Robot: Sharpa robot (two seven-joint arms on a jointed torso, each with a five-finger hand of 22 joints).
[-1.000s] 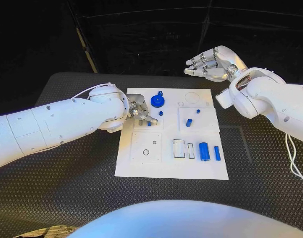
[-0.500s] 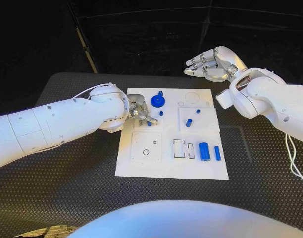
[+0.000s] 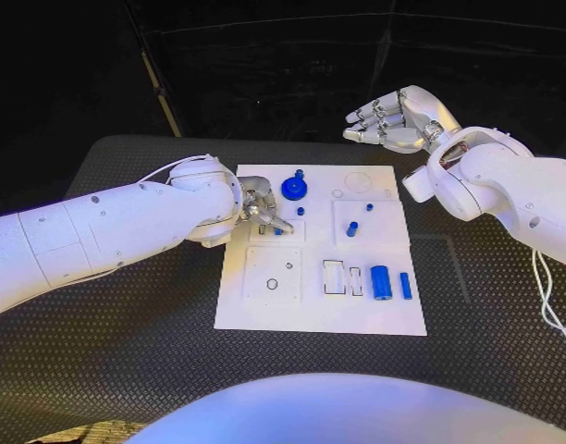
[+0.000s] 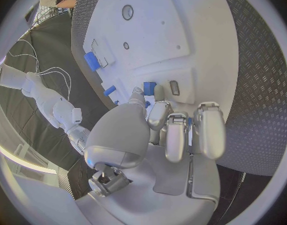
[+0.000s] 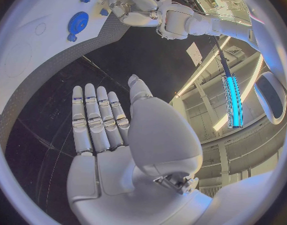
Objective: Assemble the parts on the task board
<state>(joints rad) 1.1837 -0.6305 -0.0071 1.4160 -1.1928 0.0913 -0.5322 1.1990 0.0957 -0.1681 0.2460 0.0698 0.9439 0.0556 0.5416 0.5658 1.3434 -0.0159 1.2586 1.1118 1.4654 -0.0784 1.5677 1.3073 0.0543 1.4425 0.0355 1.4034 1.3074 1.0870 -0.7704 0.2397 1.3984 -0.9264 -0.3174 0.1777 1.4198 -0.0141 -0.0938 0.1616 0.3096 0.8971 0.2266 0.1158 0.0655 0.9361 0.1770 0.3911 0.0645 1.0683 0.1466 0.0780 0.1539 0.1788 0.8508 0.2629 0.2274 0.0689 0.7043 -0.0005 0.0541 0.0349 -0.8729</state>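
Head view: left hand (image 3: 262,205) over small blue part (image 3: 277,230)

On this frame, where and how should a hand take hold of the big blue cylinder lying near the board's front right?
Probably across its round middle, from above: the big blue cylinder lies flat on the task board, its ends pointing near and far. Fingers should fit either side, though a thin blue rod lies close on its right.

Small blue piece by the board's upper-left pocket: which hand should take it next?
Left. The left hand is already down on the task board, fingertips at that small blue piece. The right hand is raised beyond the board's far edge, open.
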